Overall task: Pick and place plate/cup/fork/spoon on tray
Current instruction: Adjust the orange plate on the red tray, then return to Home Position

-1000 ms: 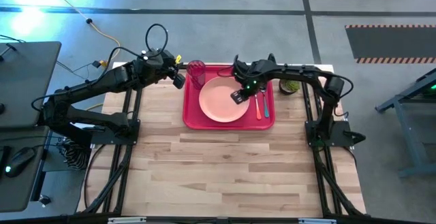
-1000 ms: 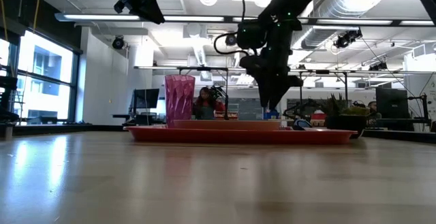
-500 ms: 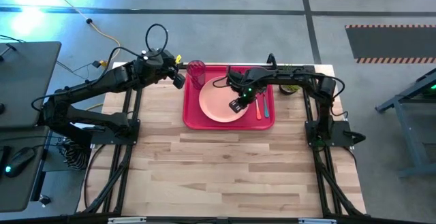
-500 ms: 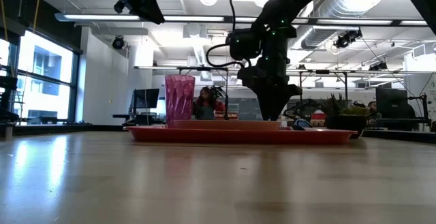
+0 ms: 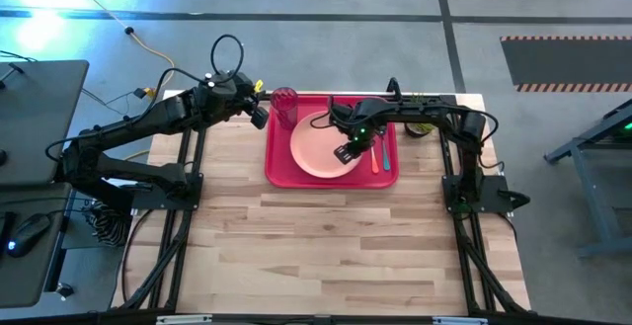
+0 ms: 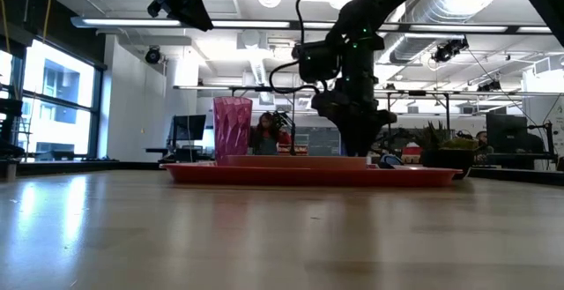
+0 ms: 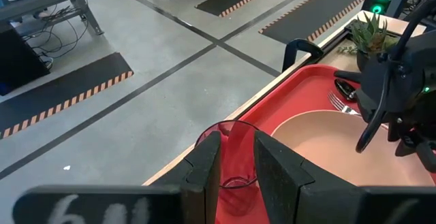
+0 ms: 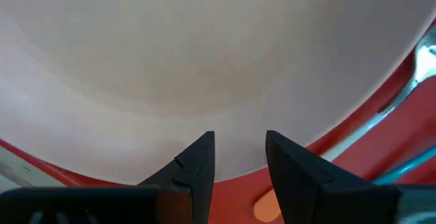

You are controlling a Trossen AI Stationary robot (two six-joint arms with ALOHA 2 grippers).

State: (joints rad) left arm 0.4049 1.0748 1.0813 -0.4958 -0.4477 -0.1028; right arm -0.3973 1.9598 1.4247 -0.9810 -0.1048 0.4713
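Your salmon plate lies flat in the red tray at the tabletop's far edge, with the ribbed cup standing at its 11 o'clock corner. The fork and blue-handled spoon lie side by side at the plate's 3 o'clock. Your right claw hangs low over the plate's rim, jaws parted and empty. Your left claw hovers beside the cup, jaws apart.
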